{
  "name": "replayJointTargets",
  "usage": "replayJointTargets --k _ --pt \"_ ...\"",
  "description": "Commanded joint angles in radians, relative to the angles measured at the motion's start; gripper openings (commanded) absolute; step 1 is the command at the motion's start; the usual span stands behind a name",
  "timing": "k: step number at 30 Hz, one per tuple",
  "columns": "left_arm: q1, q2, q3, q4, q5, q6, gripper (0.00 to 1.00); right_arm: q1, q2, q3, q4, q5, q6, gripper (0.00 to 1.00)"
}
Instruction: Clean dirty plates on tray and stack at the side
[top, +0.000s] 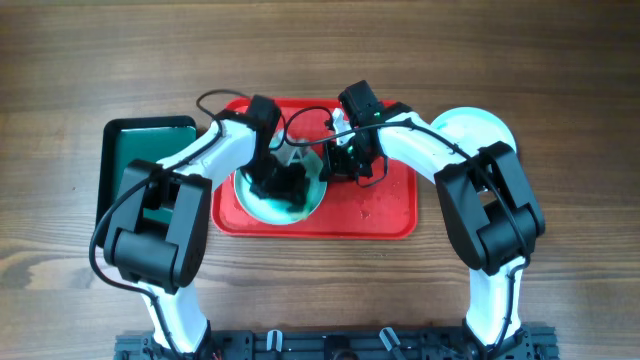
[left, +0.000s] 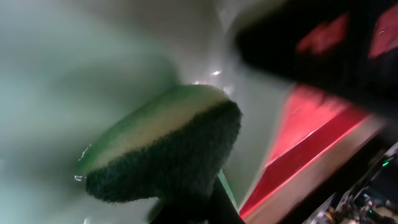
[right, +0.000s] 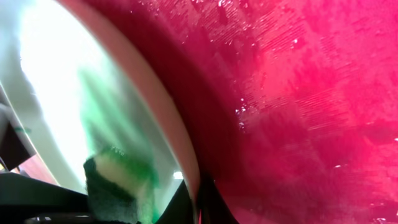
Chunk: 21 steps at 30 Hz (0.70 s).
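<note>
A pale plate (top: 311, 194) with a teal-green smear lies on the red tray (top: 385, 212), tilted up at its right edge. My left gripper (top: 281, 184) is shut on a sponge (left: 168, 149) with a dark green scouring face and presses it onto the plate's surface (left: 74, 74). My right gripper (top: 343, 165) is shut on the plate's right rim; in the right wrist view the rim (right: 163, 124) runs between its fingers (right: 196, 203). The sponge (right: 115, 186) and green smear show there too, with wet red tray (right: 298, 93) beyond. Another pale plate (top: 482, 128) lies on the table right of the tray.
A dark green black-rimmed tray (top: 140, 150) lies left of the red tray, under my left arm. Cables loop above the plate at the tray's far edge. The red tray's rim (left: 298, 146) shows close by in the left wrist view.
</note>
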Motion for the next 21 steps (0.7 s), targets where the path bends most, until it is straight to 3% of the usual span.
replayJointTargets --k 1,6,9,16,21 --pt "0.015 0.015 0.142 0.101 -0.042 -0.144 0.04 -0.006 0.012 0.002 0.001 0.017 0.018 0.04" --pt "0.089 0.013 0.341 0.087 -0.454 -0.354 0.04 -0.006 0.012 0.002 0.002 0.017 0.018 0.04" --pt "0.129 0.009 0.404 0.019 -0.569 -0.389 0.04 -0.006 0.007 0.003 0.000 0.018 0.018 0.04" --pt "0.164 0.008 0.407 -0.122 -0.564 -0.389 0.04 -0.006 -0.149 0.003 -0.075 0.327 0.011 0.04" --pt "0.164 0.008 0.405 -0.149 -0.500 -0.389 0.04 0.053 -0.315 0.003 -0.125 0.803 -0.022 0.04"
